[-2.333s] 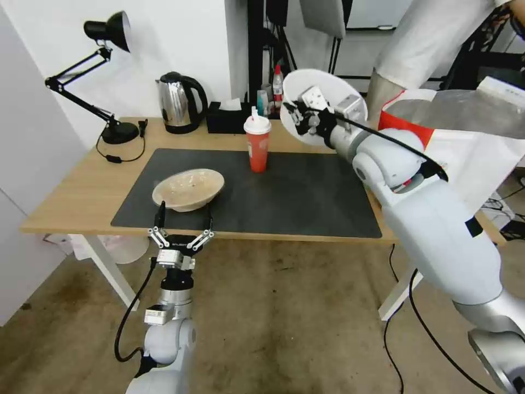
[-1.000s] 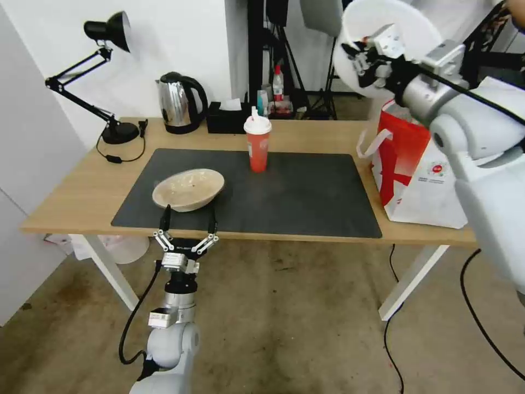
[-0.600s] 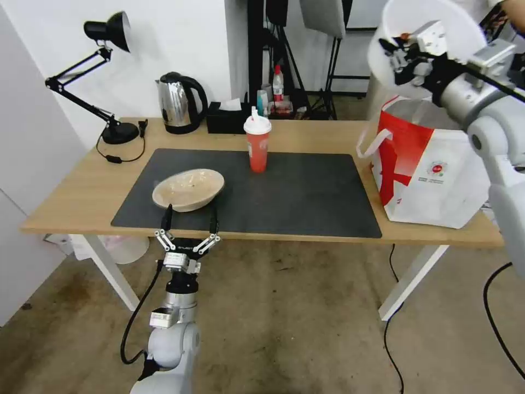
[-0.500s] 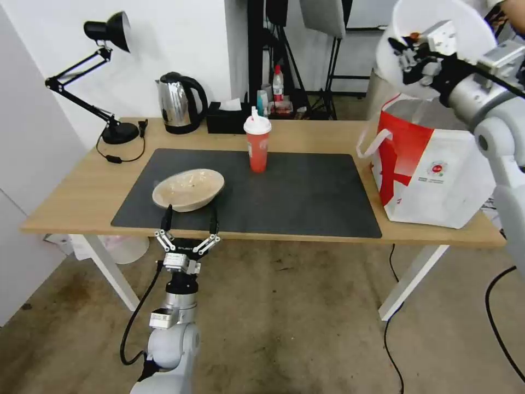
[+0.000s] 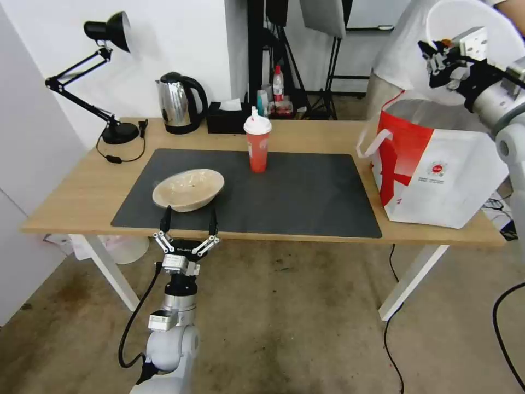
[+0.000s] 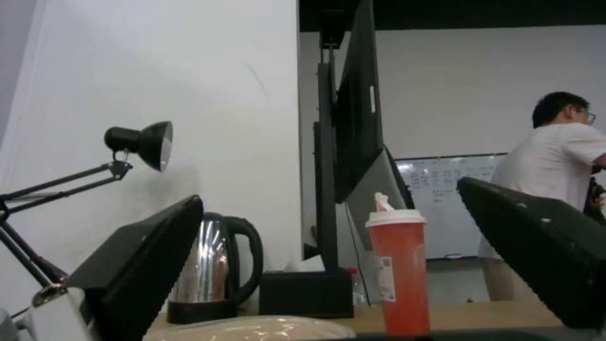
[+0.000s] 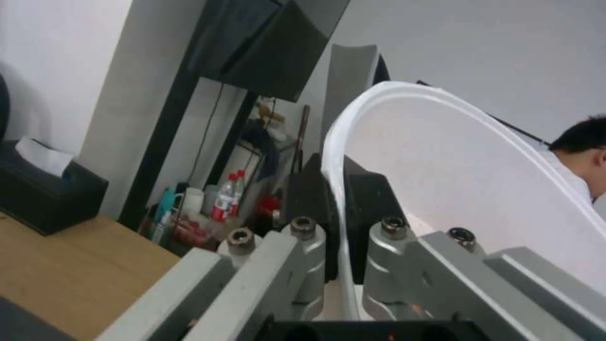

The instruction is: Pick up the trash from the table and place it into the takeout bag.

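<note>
At the upper left of the head view a black desk lamp (image 5: 106, 33) stands on the worktop (image 5: 82, 191), with the steel kettle (image 5: 178, 103) and black tissue box (image 5: 227, 117) further right along the back edge. At lower left centre the left gripper (image 5: 188, 219) hovers at the worktop's near edge, its jaws spread wide and empty, just in front of the shallow beige bowl (image 5: 188, 189), which sits on the dark grey mat (image 5: 306, 202). At centre, the red drink cup (image 5: 257, 143) stands upright on the mat's far side. At centre right the takeout bag (image 5: 437, 175) stands open at the worktop's end. In the upper right corner the right gripper (image 5: 445, 60) is raised above the bag's mouth, its jaws clamped on the rim of the deep white bowl (image 5: 481, 22), which is tilted on edge.
</note>
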{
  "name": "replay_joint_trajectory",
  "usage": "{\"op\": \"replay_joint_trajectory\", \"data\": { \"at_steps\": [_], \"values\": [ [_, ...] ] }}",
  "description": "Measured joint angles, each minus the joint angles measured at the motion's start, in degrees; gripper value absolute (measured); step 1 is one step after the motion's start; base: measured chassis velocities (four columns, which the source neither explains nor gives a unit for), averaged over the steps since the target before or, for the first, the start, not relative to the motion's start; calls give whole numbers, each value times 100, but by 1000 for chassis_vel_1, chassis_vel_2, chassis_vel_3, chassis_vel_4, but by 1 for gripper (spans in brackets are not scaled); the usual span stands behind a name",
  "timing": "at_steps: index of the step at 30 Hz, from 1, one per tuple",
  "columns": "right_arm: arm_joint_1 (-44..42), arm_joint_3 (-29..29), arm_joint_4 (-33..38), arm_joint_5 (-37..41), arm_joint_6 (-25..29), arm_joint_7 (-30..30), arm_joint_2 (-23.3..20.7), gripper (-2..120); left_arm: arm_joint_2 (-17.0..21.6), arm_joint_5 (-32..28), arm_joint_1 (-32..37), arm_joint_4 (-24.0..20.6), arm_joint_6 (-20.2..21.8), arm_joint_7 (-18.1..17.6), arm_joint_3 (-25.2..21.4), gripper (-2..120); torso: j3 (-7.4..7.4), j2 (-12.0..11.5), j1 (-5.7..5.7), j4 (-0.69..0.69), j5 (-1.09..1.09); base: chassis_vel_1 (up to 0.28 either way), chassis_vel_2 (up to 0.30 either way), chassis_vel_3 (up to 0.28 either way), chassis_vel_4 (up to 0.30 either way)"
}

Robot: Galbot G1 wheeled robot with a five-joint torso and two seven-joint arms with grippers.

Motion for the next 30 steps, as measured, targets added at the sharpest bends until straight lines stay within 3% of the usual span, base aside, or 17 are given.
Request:
{"op": "replay_joint_trajectory", "data": {
  "at_steps": [30],
  "values": [
    [-159, -94, -704, -640, 660, -44, 533, 0, 1, -10, 70, -42, -3, 5, -131, 100, 0, 0, 1, 1, 0, 0, 0, 0, 0]
  ]
}}
